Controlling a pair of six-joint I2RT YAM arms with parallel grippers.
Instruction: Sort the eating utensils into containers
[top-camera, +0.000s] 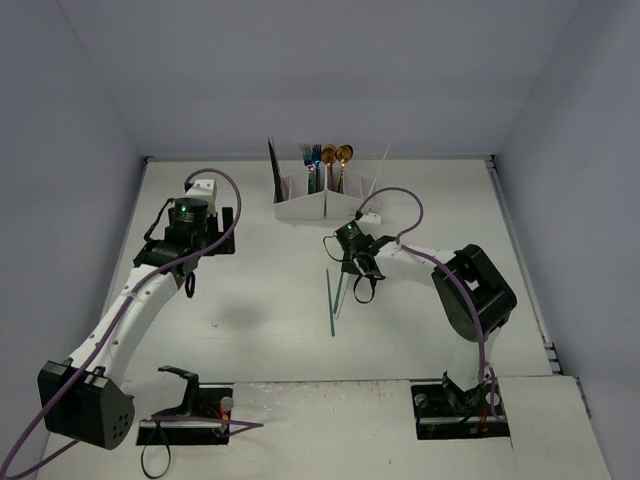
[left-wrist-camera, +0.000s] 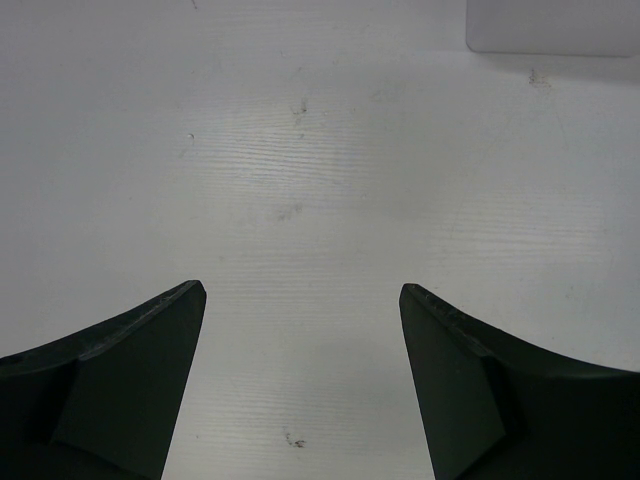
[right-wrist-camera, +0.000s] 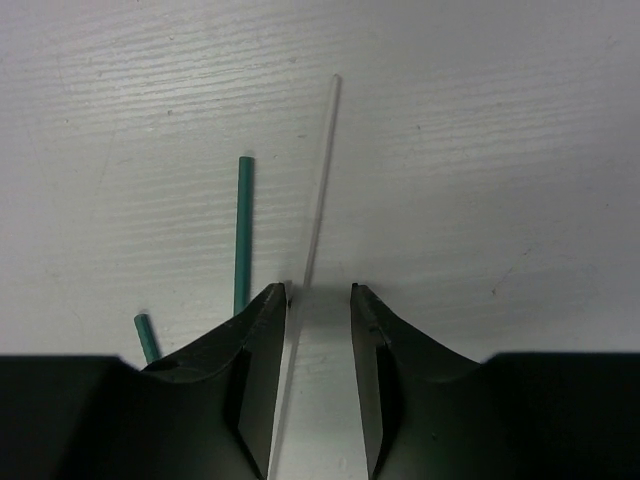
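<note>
The white organiser box (top-camera: 300, 208) stands at the back middle. It holds dark pieces (top-camera: 272, 160), blue and silver forks (top-camera: 311, 155), gold and copper spoons (top-camera: 340, 155) and a pale chopstick (top-camera: 379, 168). Two teal chopsticks (top-camera: 332, 298) lie on the table, also in the right wrist view (right-wrist-camera: 242, 225). My right gripper (top-camera: 359, 272) is low over them. Its jaws (right-wrist-camera: 318, 290) are narrowly open around a white chopstick (right-wrist-camera: 318, 170), which lies against the left finger (right-wrist-camera: 262, 340). My left gripper (top-camera: 215, 243) (left-wrist-camera: 302, 290) is wide open and empty above bare table.
Grey walls close in the table on three sides. A white corner (left-wrist-camera: 552, 26) shows at the top right of the left wrist view. The arm bases (top-camera: 460, 405) sit at the near edge. The right arm's elbow (top-camera: 475, 290) stands right of the chopsticks.
</note>
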